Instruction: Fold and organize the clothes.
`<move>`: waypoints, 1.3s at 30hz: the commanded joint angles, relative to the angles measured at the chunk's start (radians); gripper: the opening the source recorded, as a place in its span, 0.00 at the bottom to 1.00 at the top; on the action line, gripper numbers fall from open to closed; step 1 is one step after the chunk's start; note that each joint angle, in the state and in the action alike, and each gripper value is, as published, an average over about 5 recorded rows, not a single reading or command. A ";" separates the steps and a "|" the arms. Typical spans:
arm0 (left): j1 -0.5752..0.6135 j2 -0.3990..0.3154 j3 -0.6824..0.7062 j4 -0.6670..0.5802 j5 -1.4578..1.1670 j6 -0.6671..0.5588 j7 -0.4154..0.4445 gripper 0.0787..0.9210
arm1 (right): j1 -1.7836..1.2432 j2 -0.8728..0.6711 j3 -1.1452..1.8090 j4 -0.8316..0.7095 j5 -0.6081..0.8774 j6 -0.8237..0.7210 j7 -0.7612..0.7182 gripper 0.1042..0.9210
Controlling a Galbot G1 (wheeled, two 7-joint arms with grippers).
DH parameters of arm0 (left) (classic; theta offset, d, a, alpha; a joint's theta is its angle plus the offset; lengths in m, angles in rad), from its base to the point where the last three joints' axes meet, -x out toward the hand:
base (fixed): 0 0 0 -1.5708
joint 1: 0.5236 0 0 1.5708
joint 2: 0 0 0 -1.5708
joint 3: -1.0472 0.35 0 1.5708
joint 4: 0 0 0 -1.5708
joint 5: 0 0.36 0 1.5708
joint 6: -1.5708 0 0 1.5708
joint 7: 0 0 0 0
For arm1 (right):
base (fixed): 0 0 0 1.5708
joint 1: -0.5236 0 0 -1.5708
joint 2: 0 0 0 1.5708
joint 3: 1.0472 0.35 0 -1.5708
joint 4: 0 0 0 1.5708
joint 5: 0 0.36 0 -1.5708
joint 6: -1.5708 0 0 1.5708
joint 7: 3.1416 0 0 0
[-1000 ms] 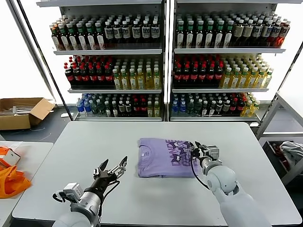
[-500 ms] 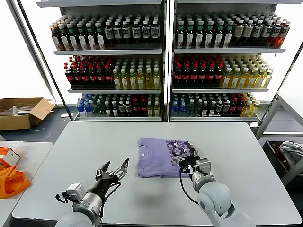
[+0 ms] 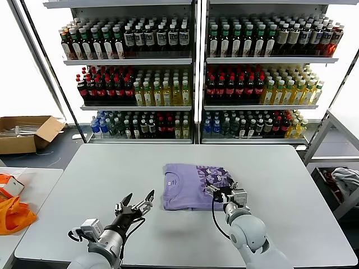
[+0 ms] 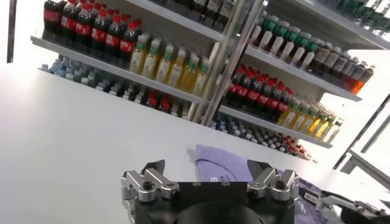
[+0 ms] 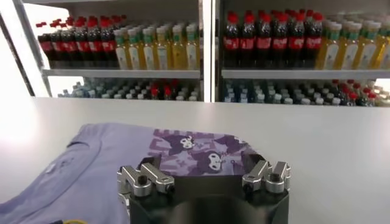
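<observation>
Lavender T-shirt (image 3: 195,186) lies folded into a flat soft rectangle mid-bench (image 3: 84,185), dark purple print facing up on its right half. Right tool (image 3: 222,192) sits over the shirt's near-right edge, jaws spread wide, gripping nothing. Left tool (image 3: 136,203) hovers off the shirt's left, jaws wide, empty. Bench top smooth, pale grey.

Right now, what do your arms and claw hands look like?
Smooth, rounded white-grey arm shells. Each ends in a black-and-silver metal claw: the left gripper has thin dark pointed fingers, and the right gripper has a silver block with a black cable looping beside it.
</observation>
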 commanded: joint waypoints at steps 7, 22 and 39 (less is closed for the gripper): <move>0.001 0.001 -0.001 -0.003 -0.002 0.002 0.002 0.88 | -0.004 0.048 0.009 -0.098 0.066 0.013 0.011 0.88; 0.015 -0.018 0.002 -0.007 0.000 0.003 0.003 0.88 | -0.177 -0.047 -0.065 0.305 -0.063 -0.022 0.035 0.88; 0.061 -0.019 -0.026 -0.041 0.000 -0.003 0.007 0.88 | -0.225 -0.010 -0.140 0.242 -0.081 -0.060 0.260 0.88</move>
